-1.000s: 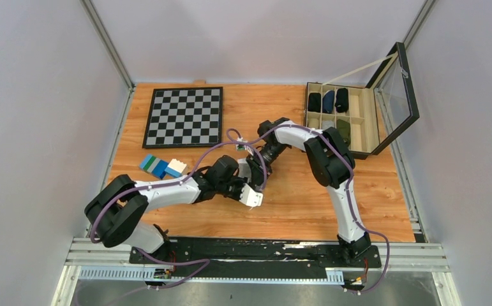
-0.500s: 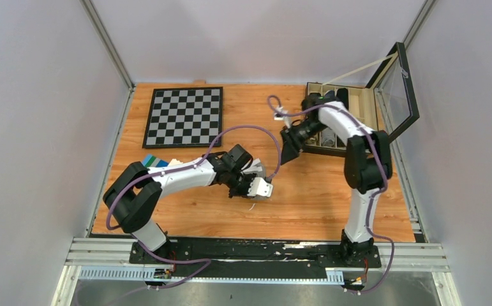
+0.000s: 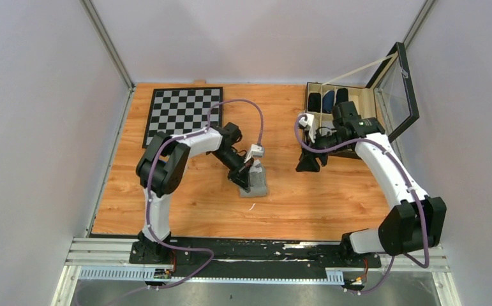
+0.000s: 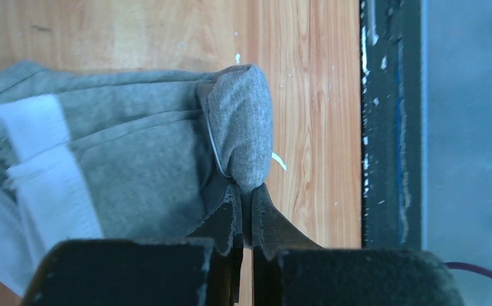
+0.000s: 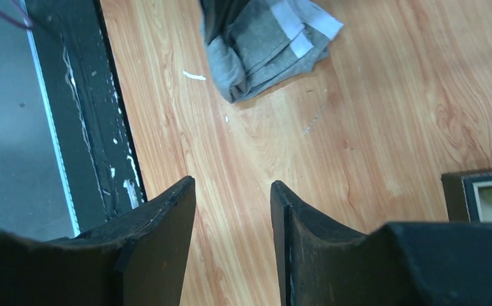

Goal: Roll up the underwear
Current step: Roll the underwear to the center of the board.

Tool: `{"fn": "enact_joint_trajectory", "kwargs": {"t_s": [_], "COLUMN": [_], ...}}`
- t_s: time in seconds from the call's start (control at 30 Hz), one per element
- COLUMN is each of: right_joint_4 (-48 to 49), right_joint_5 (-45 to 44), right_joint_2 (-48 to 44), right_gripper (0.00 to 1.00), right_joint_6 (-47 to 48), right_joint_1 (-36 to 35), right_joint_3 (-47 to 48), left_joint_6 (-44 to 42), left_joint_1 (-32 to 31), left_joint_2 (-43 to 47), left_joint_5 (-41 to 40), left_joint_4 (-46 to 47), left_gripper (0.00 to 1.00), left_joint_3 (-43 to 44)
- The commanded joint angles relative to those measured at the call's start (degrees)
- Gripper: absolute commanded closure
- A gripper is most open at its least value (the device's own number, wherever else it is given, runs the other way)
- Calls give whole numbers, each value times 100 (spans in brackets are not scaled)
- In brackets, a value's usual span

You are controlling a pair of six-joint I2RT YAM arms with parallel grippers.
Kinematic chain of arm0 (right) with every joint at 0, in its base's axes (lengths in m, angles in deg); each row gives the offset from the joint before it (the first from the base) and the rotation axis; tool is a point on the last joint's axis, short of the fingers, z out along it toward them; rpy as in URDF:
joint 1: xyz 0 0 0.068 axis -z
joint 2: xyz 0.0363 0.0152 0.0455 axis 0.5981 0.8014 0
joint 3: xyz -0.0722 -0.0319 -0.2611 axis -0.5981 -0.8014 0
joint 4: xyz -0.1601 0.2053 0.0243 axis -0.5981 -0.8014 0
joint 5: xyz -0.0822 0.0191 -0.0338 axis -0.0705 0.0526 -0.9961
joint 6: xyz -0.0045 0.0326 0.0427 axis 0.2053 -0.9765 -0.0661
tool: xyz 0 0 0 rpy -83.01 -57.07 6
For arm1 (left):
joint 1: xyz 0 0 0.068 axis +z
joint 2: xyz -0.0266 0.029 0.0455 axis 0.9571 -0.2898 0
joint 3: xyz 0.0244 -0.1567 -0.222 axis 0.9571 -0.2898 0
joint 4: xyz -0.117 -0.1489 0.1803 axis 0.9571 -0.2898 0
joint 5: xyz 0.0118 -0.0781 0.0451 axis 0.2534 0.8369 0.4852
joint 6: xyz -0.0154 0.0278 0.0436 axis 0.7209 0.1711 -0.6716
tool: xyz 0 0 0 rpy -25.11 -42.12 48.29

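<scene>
The desk (image 3: 332, 204) carries it all. The left arm (image 3: 195, 141) and right arm (image 3: 390, 169), bunched together mid-desk a second ago, now stand apart; the right one has pulled back towards the compartment box (image 3: 372, 127), which sits just behind its jaws. The right jaws are released and parted with nothing between them, hanging over bare wood, the grey underwear (image 5: 262, 44) lying well ahead of them. The left jaws have swung round and clenched on the cloth; in the left wrist view the underwear (image 4: 134, 146) spreads ahead and to one side of the tips, and its rolled end (image 4: 243, 127) sits pinched right at them. The white waistband (image 4: 39, 159) lies flat and unrolled, farther from the tips; a small white scrap (image 4: 279, 160) rests on the wood just beside the rolled end. By my reading the handover is done and one arm alone now holds the garment; the roll looks begun at one end only, so most of the rolling remains.
</scene>
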Motion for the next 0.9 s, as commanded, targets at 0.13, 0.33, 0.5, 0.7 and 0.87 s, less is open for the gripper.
{"fn": "enact_joint_trajectory", "kwargs": {"t_s": [0.13, 0.33, 0.5, 0.7, 0.87], "right_joint_4": [955, 2089, 2596, 2853, 3378], "right_joint_5": [-965, -1807, -2136, -2589, -1773], "right_joint_2": [343, 941, 1165, 1044, 1096], "right_gripper": [56, 58, 59, 61, 76], "right_joint_6": [596, 665, 656, 415, -1148], "right_joint_1": [-1596, -2912, -3437, -3521, -2419], "right_joint_3": [-512, -878, -900, -948, -758], "left_joint_6": [-342, -184, 58, 266, 615], "left_joint_1": [767, 848, 847, 685, 527], "left_joint_2": [-1601, -2201, -2171, -1702, -1491], "left_joint_5": [818, 1045, 1175, 1182, 990], "left_joint_4": [-1930, -2481, -2427, -2130, -1705], "left_gripper": [100, 100, 100, 100, 100], "left_joint_3": [1034, 1723, 1985, 1897, 1647]}}
